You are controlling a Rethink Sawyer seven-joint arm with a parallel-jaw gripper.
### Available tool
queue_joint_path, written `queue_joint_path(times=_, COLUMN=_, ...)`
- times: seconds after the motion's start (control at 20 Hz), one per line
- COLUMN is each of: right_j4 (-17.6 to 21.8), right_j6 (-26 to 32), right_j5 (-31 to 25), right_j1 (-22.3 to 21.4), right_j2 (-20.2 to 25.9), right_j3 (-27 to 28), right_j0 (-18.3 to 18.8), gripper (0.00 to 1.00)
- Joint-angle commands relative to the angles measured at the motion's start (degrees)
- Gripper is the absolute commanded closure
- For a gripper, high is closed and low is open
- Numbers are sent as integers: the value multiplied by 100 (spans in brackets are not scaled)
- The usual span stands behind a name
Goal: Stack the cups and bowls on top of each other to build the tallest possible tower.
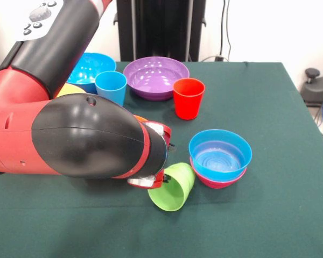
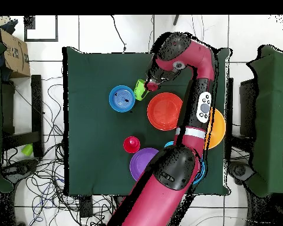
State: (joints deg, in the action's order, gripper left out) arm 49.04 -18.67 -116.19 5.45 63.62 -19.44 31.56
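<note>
Lime green cup (image 1: 174, 189), dark green tablecloth (image 1: 269, 107)

A bulky robot arm (image 1: 70, 134) with glossy red housings and rounded black joint covers. One upper link carries a light grey control panel (image 1: 39, 16) with dark round buttons. A small screw hole marks the black elbow cover.

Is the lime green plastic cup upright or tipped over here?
Tipped: the lime green plastic cup is tilted on its side, open mouth facing the camera, at the gripper.

Front camera angled down over green table (image 1: 269, 107), overhead straight down, both sharing tabletop
</note>
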Motion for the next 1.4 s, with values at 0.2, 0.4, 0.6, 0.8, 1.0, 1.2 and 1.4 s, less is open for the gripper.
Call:
queue_joint_path(times=0.2, right_j4=-255, right_j6=537, right_j5=266, right_j1=-174, right_j2=-765, right_j3=-1238, right_j0=160, gripper=0)
queue_joint_path(times=0.4, right_j4=-470, right_j6=311, right_j5=505, right_j1=-240, right_j2=-972, right_j3=-1584, right_j0=250, gripper=0)
queue_joint_path(times=0.6, right_j4=-565, right_j6=235, right_j5=771, right_j1=-197, right_j2=-1038, right_j3=-1701, right_j0=269, gripper=0)
queue_joint_path(times=0.8, right_j4=-595, right_j6=192, right_j5=1061, right_j1=-232, right_j2=-1114, right_j3=-1733, right_j0=267, gripper=0)
queue_joint_path(times=1.0, right_j4=-755, right_j6=-187, right_j5=1513, right_j1=-639, right_j2=-1276, right_j3=-2241, right_j0=353, gripper=0)
queue_joint_path(times=1.2, right_j4=-1075, right_j6=-802, right_j5=1645, right_j1=-1210, right_j2=-1414, right_j3=-2903, right_j0=474, gripper=0)
queue_joint_path(times=1.4, right_j4=-1471, right_j6=-1584, right_j5=2083, right_j1=-1569, right_j2=-1589, right_j3=-3553, right_j0=617, gripper=0)
